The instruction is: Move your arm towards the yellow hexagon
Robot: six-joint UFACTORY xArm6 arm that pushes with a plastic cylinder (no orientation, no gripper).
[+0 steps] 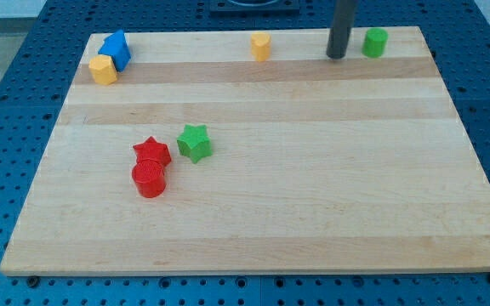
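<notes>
Two yellow blocks are on the wooden board. One yellow block (102,70), which looks six-sided, sits at the view's upper left and touches a blue block (116,49). The other yellow block (260,46) stands at the top middle; its exact shape is hard to make out. My tip (337,56) rests on the board near the top edge. It is to the right of the top-middle yellow block and just left of a green cylinder (374,42). It touches no block.
A red star (151,152) touches a red cylinder (149,179) at the left of centre, with a green star (195,143) just to their right. The board (313,204) lies on a blue perforated table.
</notes>
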